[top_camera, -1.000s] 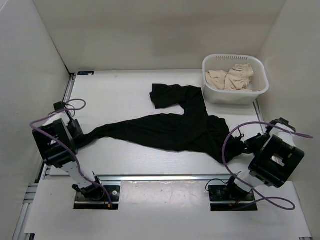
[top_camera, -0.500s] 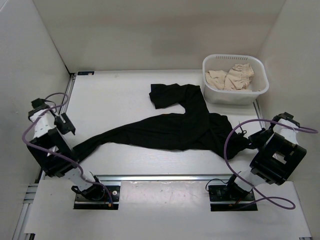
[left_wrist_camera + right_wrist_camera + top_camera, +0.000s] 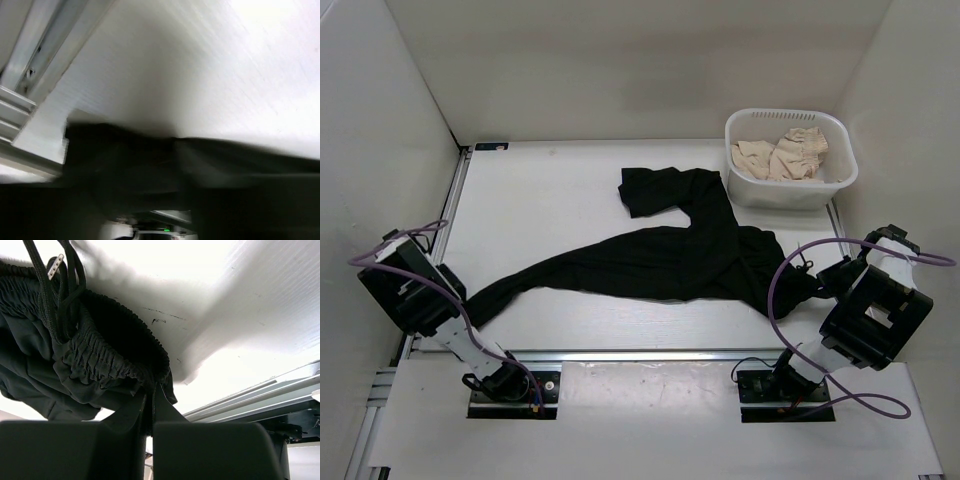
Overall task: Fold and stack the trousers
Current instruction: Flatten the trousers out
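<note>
Jaws of my right gripper (image 3: 150, 421) are clenched on the gathered waistband of the trousers (image 3: 660, 260), at 4 o'clock on the worktop (image 3: 550, 190). My left gripper (image 3: 440, 295) sits by the cuff end at 8 o'clock, but that wrist view is smeared and I cannot tell whether it grips. One leg forms the long axis from 8 to 4 o'clock, waist pointing right. The other leg kinks off toward 12, passing beside the basket (image 3: 785, 192). I judge the step is spreading the trousers flat: draw both ends apart evenly and low, then lay the stray leg alongside.
</note>
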Controlling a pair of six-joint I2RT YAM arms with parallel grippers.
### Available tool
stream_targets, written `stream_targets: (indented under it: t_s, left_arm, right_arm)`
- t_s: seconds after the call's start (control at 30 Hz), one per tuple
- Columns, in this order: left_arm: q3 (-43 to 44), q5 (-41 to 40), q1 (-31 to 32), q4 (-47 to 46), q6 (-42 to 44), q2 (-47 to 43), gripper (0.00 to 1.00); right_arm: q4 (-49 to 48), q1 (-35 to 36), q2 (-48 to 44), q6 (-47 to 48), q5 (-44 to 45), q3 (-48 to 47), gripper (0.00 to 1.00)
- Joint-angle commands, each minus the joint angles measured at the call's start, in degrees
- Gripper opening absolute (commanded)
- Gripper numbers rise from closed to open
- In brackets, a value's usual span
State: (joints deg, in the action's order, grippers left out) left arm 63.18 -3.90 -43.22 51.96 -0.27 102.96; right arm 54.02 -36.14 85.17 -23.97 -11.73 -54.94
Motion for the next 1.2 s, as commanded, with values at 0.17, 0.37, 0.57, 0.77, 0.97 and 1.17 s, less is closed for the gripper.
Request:
stream_targets:
  t_s: [0.17,0.37,0.57,0.77,0.97,1.17]
  left_arm:
    - [7.09,-1.47,1.29,-1.26,0.27,0.24,0.14]
    - [26.09,0.56,5.78,0.07,0.27,-9.24,0.14]
    - [32.02,1.09,5.78,-1.06,0.27,-16.19,0.14]
    - [11.47,-4.35,5.17,-7.57,0.27,-23.05,0.14]
    - [-8.31,-9.01,0.08,-12.39,0.27,-27.98,0.14]
    - [-17.47,-11.13,-5.29,-16.46,0.27,-27.46,0.14]
  right_arm:
    - [2.39,2.29,0.08,1.11,-5.14,-6.29,0.00]
    - [11.10,5.20,-0.08,0.51,2.82,-24.85,0.00]
    - [12.34,5.20,-2.64,-0.82,8.73,-26.10,0.00]
    - [12.34,5.20,-3.33,-0.82,13.21,-22.33,0.00]
    - [12.26,5.20,-10.10,-3.54,27.84,-6.78,0.00]
    - [11.11,1.42,-9.58,-7.41,26.93,-2.98,0.01]
